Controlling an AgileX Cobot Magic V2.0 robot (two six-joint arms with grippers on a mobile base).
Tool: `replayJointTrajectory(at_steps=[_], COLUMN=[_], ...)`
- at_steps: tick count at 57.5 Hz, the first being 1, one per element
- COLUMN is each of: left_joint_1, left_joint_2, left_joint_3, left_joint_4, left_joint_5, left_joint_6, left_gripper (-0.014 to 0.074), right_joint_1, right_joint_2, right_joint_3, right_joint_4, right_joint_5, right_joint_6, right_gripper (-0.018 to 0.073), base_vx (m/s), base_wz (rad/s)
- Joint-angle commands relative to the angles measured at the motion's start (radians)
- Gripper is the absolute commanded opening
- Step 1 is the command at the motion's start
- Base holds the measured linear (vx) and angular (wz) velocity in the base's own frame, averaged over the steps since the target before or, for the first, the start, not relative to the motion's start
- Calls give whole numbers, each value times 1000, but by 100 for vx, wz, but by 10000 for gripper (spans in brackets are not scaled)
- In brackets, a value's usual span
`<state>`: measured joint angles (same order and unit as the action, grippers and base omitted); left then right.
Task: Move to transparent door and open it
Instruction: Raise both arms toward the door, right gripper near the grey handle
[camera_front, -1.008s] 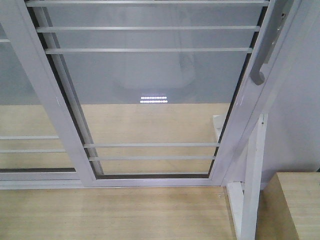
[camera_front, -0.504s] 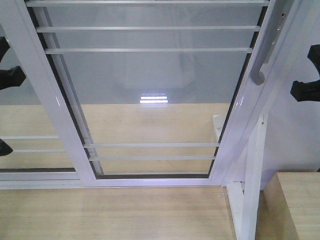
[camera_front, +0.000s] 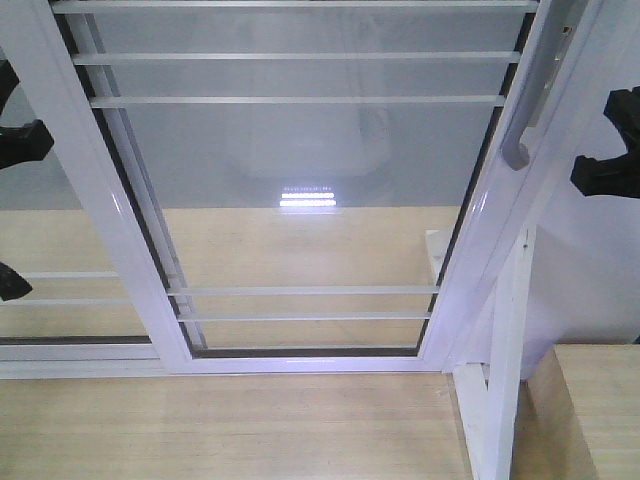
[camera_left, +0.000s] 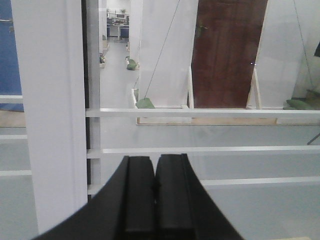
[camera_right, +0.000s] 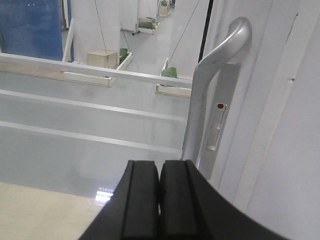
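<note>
Both have edged into the front view: left pincer and right pincer are pressed shut, empty. Door stands just ahead, handle near the right pincer, which should open before closing squarely around it.

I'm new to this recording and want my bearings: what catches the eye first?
The transparent door fills the front view, clear glass crossed by thin white bars. Its curved grey handle stands on the right stile, just ahead of the right gripper, whose fingers are pressed together. The left gripper, also shut, faces a white upright at the glass's left.
</note>
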<state>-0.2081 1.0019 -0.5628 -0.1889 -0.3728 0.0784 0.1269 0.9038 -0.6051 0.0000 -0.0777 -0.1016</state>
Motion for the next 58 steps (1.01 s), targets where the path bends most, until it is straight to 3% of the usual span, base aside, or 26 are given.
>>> replayJointTrajectory(at_steps=[1,10,18,28,45,58], left_joint_1=[-1,-1,-1,-1,-1,-1], left_joint_2=[-11,-7,1,1,1,1], left_joint_3=[-36,-36,-36,-36,-36,-36], left_joint_4=[-2,-5,-6,-6,-6,-6], left_joint_5=[-83,-83,-83,-83,-83,-83], left_joint_6=[1,30,53,53,53,53], left_gripper=[216,393,496,521,521,521], right_joint_1=[-6,-6,-6,-12,-142,-162], right_joint_2=[-9,-9,-6,58,310,508], right_joint_3=[-37,-37,-37,-37,-42,-150], right_joint_4=[0,0,0,0,39,-42], right_joint_5=[-92,-92,-114,-189,-309,-361], right_joint_6=[1,-3,-3,-3,1,1], right_gripper=[244,461,552,535,495,488], base_vx=[0,0,0,0,0,0], base_wz=[0,0,0,0,0,0])
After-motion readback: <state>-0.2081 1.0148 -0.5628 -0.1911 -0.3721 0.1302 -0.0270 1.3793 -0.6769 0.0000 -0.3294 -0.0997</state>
